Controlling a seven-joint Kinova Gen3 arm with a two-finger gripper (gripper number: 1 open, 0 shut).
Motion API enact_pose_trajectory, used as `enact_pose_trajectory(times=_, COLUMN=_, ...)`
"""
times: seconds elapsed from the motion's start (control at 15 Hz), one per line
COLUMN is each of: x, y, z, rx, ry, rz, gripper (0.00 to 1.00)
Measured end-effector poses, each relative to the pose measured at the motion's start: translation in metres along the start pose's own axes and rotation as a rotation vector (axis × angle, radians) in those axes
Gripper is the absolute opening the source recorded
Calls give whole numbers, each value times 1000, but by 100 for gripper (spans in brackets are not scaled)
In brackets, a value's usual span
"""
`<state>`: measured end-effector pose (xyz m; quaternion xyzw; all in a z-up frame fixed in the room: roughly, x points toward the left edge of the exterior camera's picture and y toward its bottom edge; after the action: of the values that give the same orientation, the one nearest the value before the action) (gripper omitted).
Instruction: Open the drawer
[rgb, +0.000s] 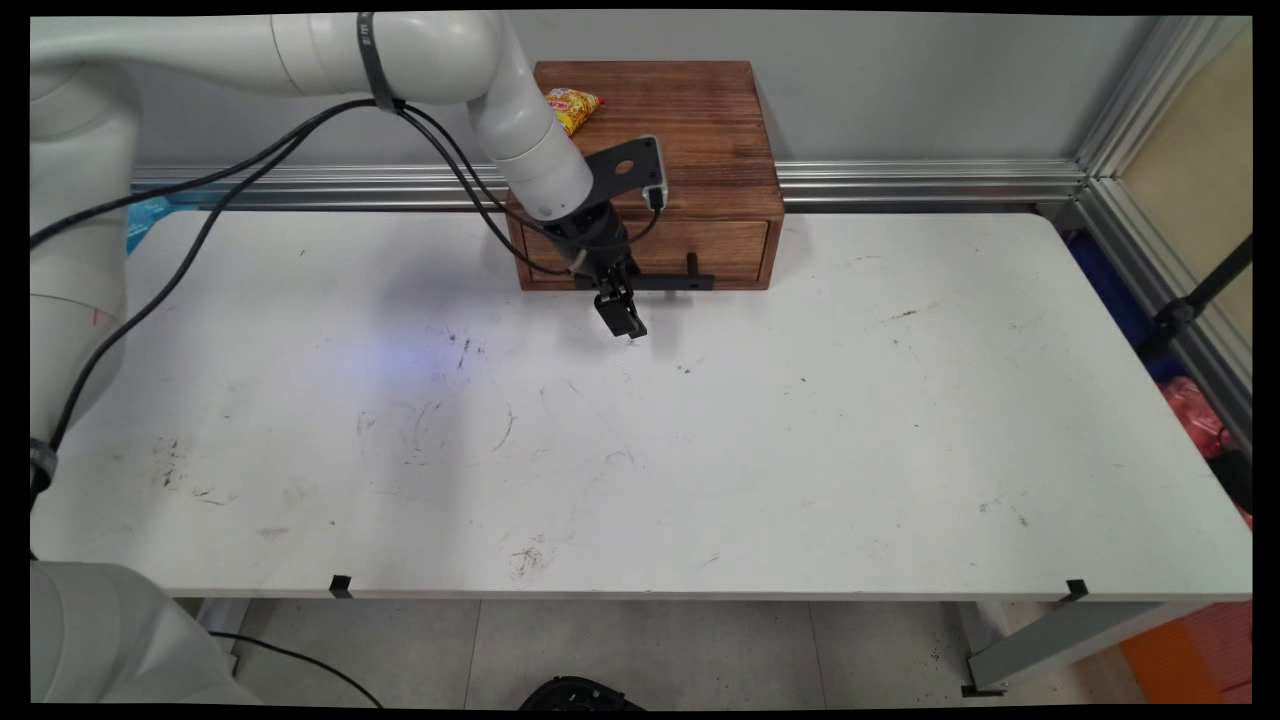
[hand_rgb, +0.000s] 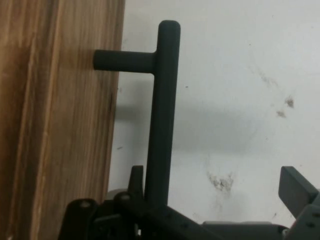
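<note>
I am watching the gripper (rgb: 622, 318) hanging released just in front of the wooden drawer box (rgb: 690, 150), its fingers (hand_rgb: 295, 187) straddling the black handle bar (hand_rgb: 162, 115), risking a clipped bar or shoved box if misaligned while closing.

White rounded arm (rgb: 520, 120), black cables (rgb: 200, 190), black end effector (rgb: 620, 318).

Brown grained wooden drawer box (rgb: 700, 150), black handle (hand_rgb: 162, 110), yellow-red packet (rgb: 572, 107)
</note>
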<state>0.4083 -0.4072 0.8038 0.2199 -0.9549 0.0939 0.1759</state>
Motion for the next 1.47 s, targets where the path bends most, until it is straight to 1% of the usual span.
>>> enact_pose_trajectory(times=0.67, x=1, y=12, z=1, rx=-16, ry=4, rz=5, gripper=100)
enact_pose_trajectory(times=1.2, x=8, y=22, z=-2, rx=-28, ry=14, rz=2, gripper=100)
enact_pose_trajectory(times=1.47, x=12, y=30, z=-4, rx=-39, ry=19, rz=0, gripper=100)
